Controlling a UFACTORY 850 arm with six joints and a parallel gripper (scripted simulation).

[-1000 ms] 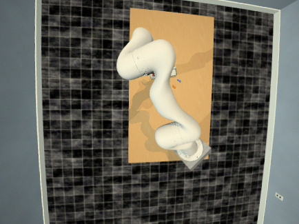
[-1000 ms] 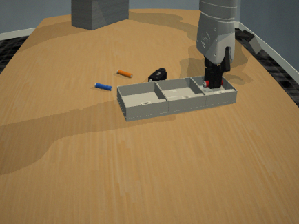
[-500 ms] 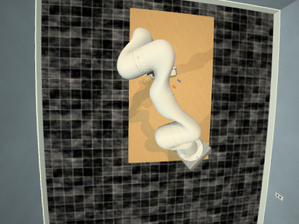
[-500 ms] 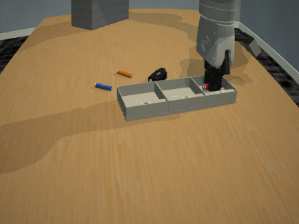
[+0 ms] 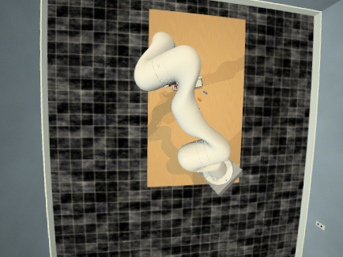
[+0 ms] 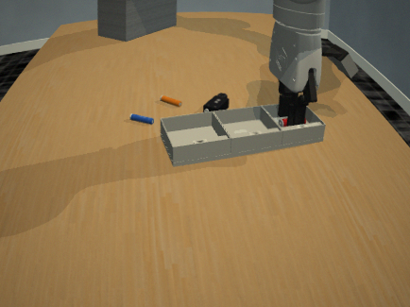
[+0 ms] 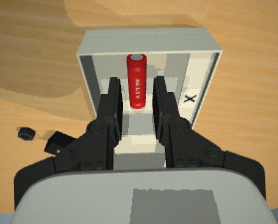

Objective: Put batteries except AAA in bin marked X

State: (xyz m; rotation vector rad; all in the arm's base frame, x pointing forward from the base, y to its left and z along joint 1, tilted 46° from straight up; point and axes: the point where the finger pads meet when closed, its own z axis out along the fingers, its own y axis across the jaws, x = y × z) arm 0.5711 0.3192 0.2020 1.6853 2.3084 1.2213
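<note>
A: White arm (image 5: 186,100) across the middle of the top view, over a light wooden counter (image 5: 221,41). What lies beside it?

B: A small blue cylindrical battery (image 5: 205,92) and a small orange cylindrical battery (image 5: 200,99), just right of the arm at frame centre. The end effector is hidden there.

A: And the exterior view?

B: A grey three-compartment bin tray (image 6: 198,152) sits at centre. The black two-finger end effector (image 6: 294,113) dips into its right compartment, with a bit of a red cylindrical battery (image 6: 283,121) showing by it. Blue battery (image 6: 142,118) and orange battery (image 6: 170,101) lie left of the tray; a small black object (image 6: 216,102) lies behind it.

A: Wrist view?

B: The red battery (image 7: 137,81) lies in the compartment marked X (image 7: 189,98), upper centre. The end effector (image 7: 137,100) is partly open, fingers parted either side, gripping nothing.
</note>
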